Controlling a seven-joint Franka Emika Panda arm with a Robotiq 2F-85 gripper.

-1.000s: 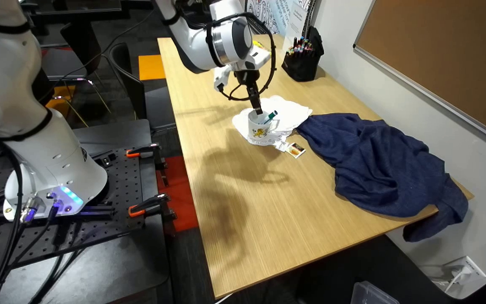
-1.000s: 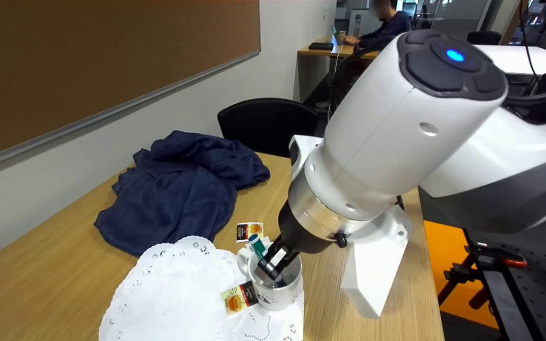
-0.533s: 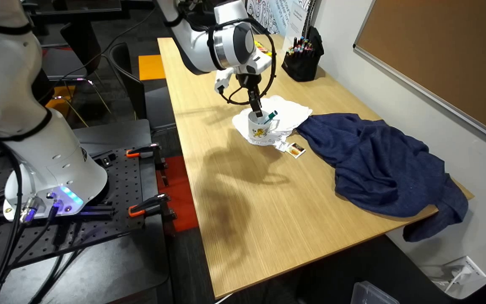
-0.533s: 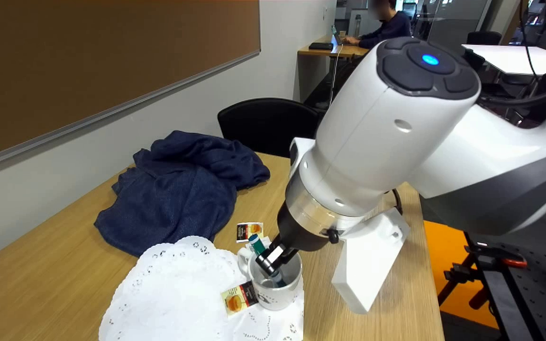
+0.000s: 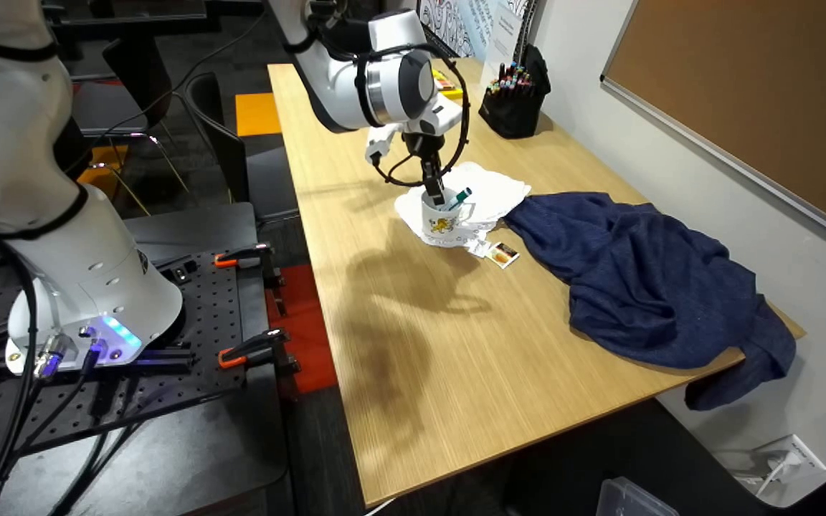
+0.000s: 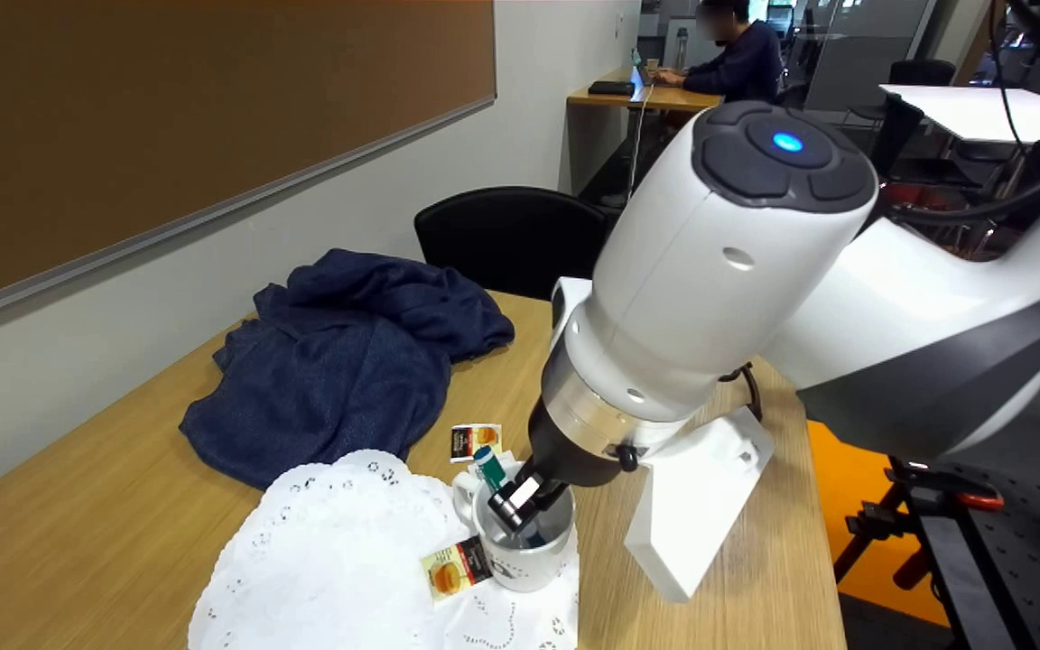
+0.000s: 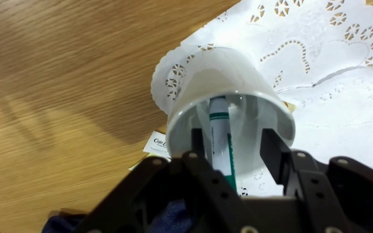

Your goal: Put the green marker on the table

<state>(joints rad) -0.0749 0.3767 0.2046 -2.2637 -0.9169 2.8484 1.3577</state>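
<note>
I'm hovering my gripper (image 7: 233, 147) at the mouth of the white cup (image 7: 222, 77), w/ jaws part open. In the wrist view the green marker (image 7: 221, 142) is running btwn my fingers (image 7: 197, 140), nearer the one on that view's L side; I'm not making out if they're touching. It's leaning in the cup, teal cap (image 6: 489, 469) poking up past the rim by the handle (image 6: 463, 496) in an exterior view. Cup's standing upright on the white doily (image 6: 321, 551), on the table (image 5: 470, 373); a tea packet (image 6: 452, 569) is lying right by it.
</note>
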